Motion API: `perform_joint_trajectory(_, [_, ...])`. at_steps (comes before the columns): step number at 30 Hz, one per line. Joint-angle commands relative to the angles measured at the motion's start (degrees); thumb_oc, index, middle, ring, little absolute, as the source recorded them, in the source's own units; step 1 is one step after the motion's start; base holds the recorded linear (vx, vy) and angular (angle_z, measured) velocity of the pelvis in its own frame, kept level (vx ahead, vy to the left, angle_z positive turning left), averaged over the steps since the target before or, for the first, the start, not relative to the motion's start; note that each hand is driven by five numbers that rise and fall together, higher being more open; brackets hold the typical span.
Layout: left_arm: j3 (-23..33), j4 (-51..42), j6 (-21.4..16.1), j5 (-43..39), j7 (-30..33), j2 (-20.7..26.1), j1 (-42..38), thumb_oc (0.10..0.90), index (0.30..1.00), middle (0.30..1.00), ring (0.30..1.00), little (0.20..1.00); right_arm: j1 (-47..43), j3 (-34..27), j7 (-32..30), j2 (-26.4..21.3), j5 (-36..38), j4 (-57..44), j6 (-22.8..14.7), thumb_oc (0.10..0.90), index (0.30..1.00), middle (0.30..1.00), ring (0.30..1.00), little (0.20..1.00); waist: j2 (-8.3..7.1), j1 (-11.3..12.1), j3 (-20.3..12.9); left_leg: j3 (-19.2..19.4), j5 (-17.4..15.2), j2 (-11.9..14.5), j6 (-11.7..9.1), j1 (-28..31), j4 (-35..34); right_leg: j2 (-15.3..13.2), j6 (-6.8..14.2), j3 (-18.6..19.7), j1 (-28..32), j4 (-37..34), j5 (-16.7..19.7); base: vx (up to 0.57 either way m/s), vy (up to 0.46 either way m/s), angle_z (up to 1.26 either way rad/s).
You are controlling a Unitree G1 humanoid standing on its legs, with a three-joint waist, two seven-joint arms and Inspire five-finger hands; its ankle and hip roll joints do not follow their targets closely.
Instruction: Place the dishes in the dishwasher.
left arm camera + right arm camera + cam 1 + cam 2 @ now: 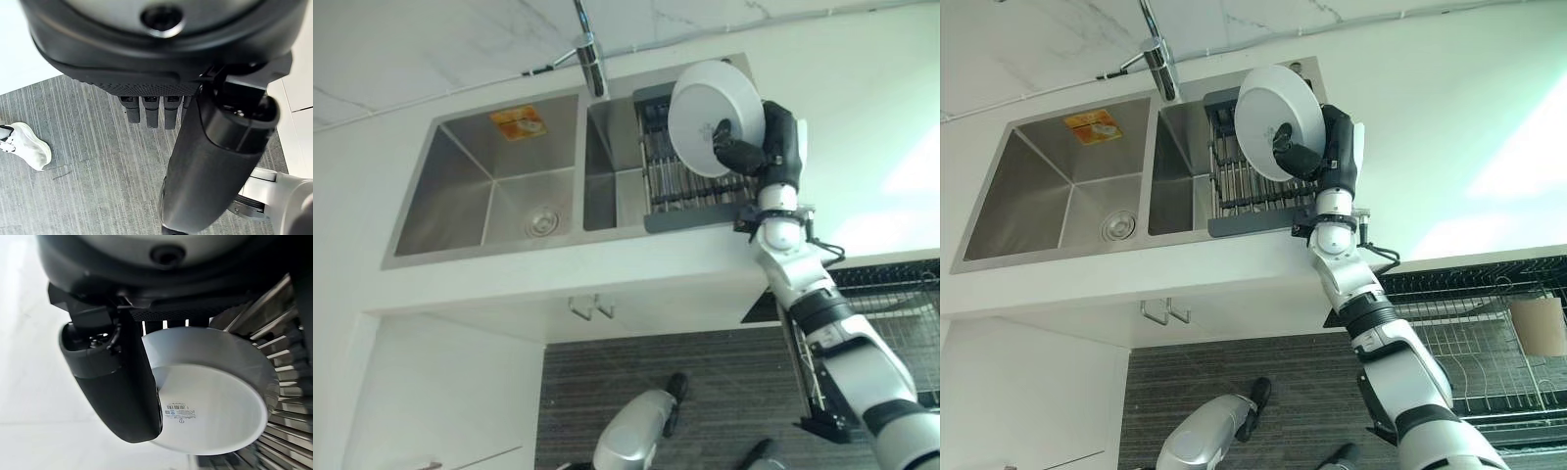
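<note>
The left hand (161, 58) hangs low over a grey striped floor (83, 166), its fingers (151, 110) pointing straight down in a relaxed row, thumb alongside, gripping nothing. A white shoe (27, 147) of a person rests on that floor, well apart from the hand.

On the white counter (862, 117), a double steel sink (489, 186) lies at the left; its larger basin has a round drain (541, 222) and an orange sticker (518, 121) on its back wall, whose print is too small to read. A tap (590, 49) rises behind the divider between the basins. The smaller right basin carries a dark-framed drying rack (690, 186) of metal wires.

Above that rack, the right hand (754, 152) grips a white plate (705, 108) held nearly on edge, thumb across its underside and fingers curled behind the rim. A small printed label (178, 411) sits on the plate's underside near the thumb; its writing is not legible.

At the far right, below the counter edge, a pulled-out dishwasher rack (1489, 333) of dark wire stands beside the right arm, with a brownish object (1540, 325) resting in it.
</note>
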Motion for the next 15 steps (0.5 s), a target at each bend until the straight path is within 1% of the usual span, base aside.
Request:
perform_joint_trajectory(1, [-2.8, 1.6, 0.3, 1.8, -0.3, 3.4, 2.7, 0.800, 0.900, 0.900, 0.900, 0.900, -4.9, -2.0, -4.1, -2.5, -6.6, -7.7, -14.6, 0.400, 0.300, 0.300, 0.300, 0.300, -0.36, -0.1, -5.3, 0.4, -6.3, 6.9, -4.3, 1.5, 0.4, -0.2, -0.1, 2.2, -0.3, 1.5, -3.6, 0.02, -0.076, -0.29])
perform_joint_trajectory(2, [-2.5, 1.8, -0.3, 2.6, -0.1, 3.4, 3.0, 0.800, 0.900, 0.900, 0.900, 0.900, -3.9, -2.1, -4.0, -2.0, -6.6, -9.1, -15.8, 0.400, 0.300, 0.300, 0.300, 0.300, -0.52, -0.4, -5.5, 0.6, -6.4, 7.4, -4.3, 2.1, 0.4, 0.2, -0.4, 2.1, 0.4, 1.5, -3.8, 0.05, -0.093, -0.28])
perform_joint_trajectory(3, [-2.2, 2.1, -0.7, 3.8, 0.4, 3.2, 3.3, 0.800, 0.900, 0.900, 0.900, 0.900, -1.9, -2.3, -3.8, -1.1, -6.9, -11.5, -17.7, 0.400, 0.300, 0.300, 0.300, 0.300, -0.81, -1.0, -5.9, 1.1, -6.5, 8.1, -4.2, 3.2, 0.4, 0.8, -0.7, 2.0, 1.4, 1.5, -4.2, 0.06, -0.104, -0.27])
perform_joint_trajectory(5, [-2.1, 2.2, -0.6, 4.0, 0.9, 3.1, 3.3, 0.800, 0.900, 0.900, 0.900, 0.900, 0.5, -2.5, -4.0, -0.2, -7.2, -15.0, -19.0, 0.400, 0.300, 0.300, 0.300, 0.300, -1.29, -2.1, -5.9, 1.8, -6.8, 9.0, -4.2, 4.8, 0.4, 1.4, -1.1, 2.3, 2.6, 1.5, -4.5, 0.06, -0.116, -0.37])
perform_joint_trajectory(6, [-1.9, 2.2, -0.5, 3.7, 1.3, 2.9, 3.1, 0.800, 0.900, 0.900, 0.900, 0.900, 1.8, -3.0, -3.8, 0.1, -7.3, -16.9, -19.0, 0.400, 0.300, 0.300, 0.300, 0.300, -1.64, -2.8, -5.9, 2.2, -7.1, 9.3, -4.2, 5.5, 0.4, 1.6, -1.3, 2.7, 2.9, 1.5, -4.6, 0.03, -0.192, -0.66])
perform_joint_trajectory(8, [-1.4, 2.0, -0.2, 4.2, 1.3, 2.7, 2.2, 0.800, 0.900, 0.900, 0.900, 0.900, 5.2, -4.0, -5.1, -0.1, -9.0, -21.4, -16.3, 0.400, 0.300, 0.300, 0.300, 0.300, -2.79, -4.5, -5.7, 3.1, -7.8, 10.0, -4.4, 7.1, 0.4, 2.3, -1.3, 4.4, 2.9, 1.5, -4.8, -0.01, -0.249, -0.57])
perform_joint_trajectory(9, [-1.6, 2.0, 0.0, 4.6, 1.2, 2.5, 1.9, 0.800, 0.900, 0.900, 0.900, 0.900, 6.2, -4.5, -5.2, -0.3, -8.7, -22.2, -15.8, 0.400, 0.300, 0.300, 0.300, 0.300, -3.22, -5.2, -5.7, 3.2, -7.8, 10.3, -4.4, 7.2, 0.4, 2.6, -1.4, 5.2, 2.5, 1.5, -4.6, -0.02, -0.212, -0.39])
perform_joint_trajectory(11, [-2.5, 2.0, 0.2, 5.2, 1.6, 2.1, 1.6, 0.800, 0.900, 0.900, 0.900, 0.900, 8.2, -5.5, -4.9, -0.3, -7.3, -23.0, -16.6, 0.400, 0.300, 0.300, 0.300, 0.300, -3.96, -6.2, -5.7, 3.6, -8.1, 11.0, -4.6, 8.1, 0.4, 3.3, -1.4, 6.5, 2.4, 1.5, -4.8, -0.01, -0.201, -0.40])
perform_joint_trajectory(15, [-3.2, 2.2, 0.6, 5.4, 2.5, 1.4, 1.5, 0.800, 0.900, 0.900, 0.900, 0.900, 14.4, -8.5, -3.2, -2.1, -5.7, -26.3, -18.4, 0.400, 0.300, 0.300, 0.300, 0.300, -5.62, -9.0, -6.1, 5.3, -9.0, 12.2, -4.9, 9.1, 0.4, 4.5, -1.1, 9.2, 1.1, 1.5, -5.1, -0.02, -0.169, -0.41])
